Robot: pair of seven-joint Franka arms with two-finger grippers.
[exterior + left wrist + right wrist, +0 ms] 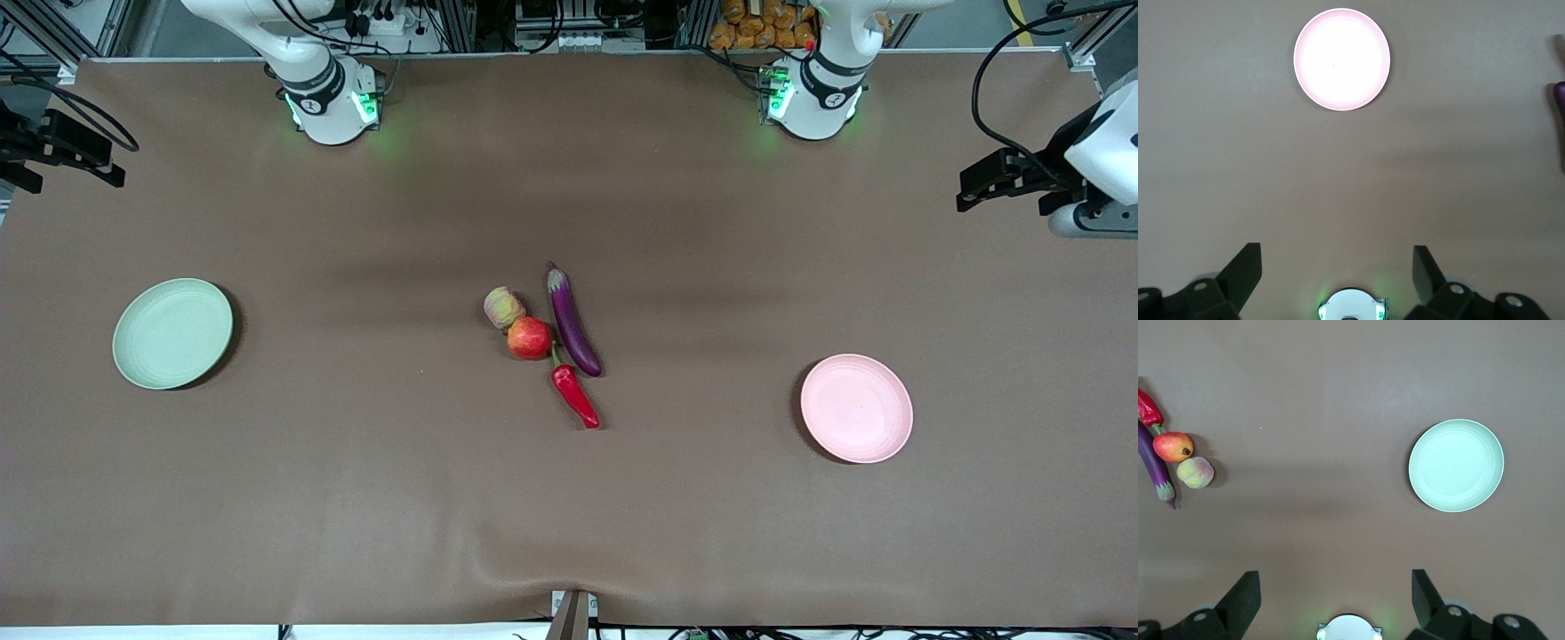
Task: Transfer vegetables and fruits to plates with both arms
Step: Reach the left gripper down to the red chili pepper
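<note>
Front view: at table centre, the glossy purple eggplant (573,322) runs 11-to-5 o'clock, cap at 11; red chili pepper (575,395) parallel, stem at 11. Left wrist view: left gripper (1338,270) spread wide above the pink plate's (1342,59) end. Right wrist view: right gripper (1336,590) wide, mint plate (1456,465) ahead.

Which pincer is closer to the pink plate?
Left. The left pincer hangs open high over the pink plate's end of the table; the right pincer, also open, hangs over the green plate's end.

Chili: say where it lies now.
The chili lies mid-table in the front view, nearest that camera of the cluster, its stem by the apple and the eggplant's lower end.
</note>
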